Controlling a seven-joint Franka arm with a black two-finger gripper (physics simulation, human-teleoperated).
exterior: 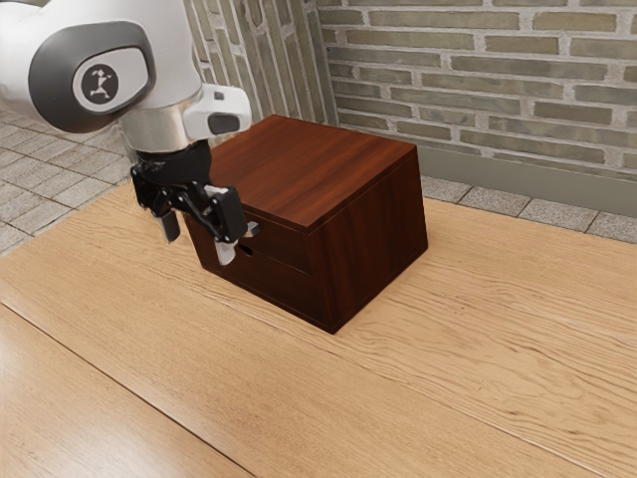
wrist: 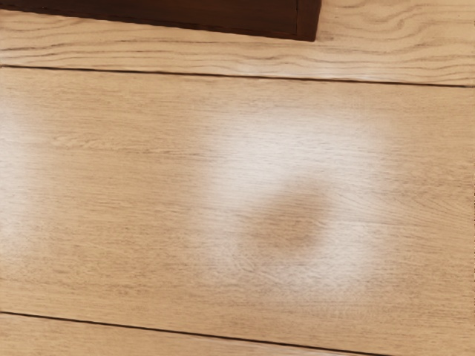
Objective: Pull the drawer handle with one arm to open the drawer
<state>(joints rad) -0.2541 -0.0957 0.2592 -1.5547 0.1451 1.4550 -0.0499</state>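
Observation:
A dark reddish wooden cabinet [exterior: 328, 189] stands on the light wooden table [exterior: 448, 378]. Its drawer front [exterior: 274, 249] faces the exterior view's lower left and looks flush with the cabinet body. A small pale handle [exterior: 252, 230] sticks out of that front. My gripper [exterior: 199, 237] hangs just in front of the drawer, fingers pointing down and spread apart, open. One fingertip [exterior: 227, 251] sits right beside the handle, and nothing is held between the fingers. In the wrist view the cabinet's lower edge [wrist: 185, 15] runs above bare table planks [wrist: 245, 185].
A brick wall [exterior: 478, 70] rises behind the cabinet, and grey paving [exterior: 60, 159] lies beyond the table at the exterior view's left. Open tabletop stretches in front of and to the exterior view's right of the cabinet.

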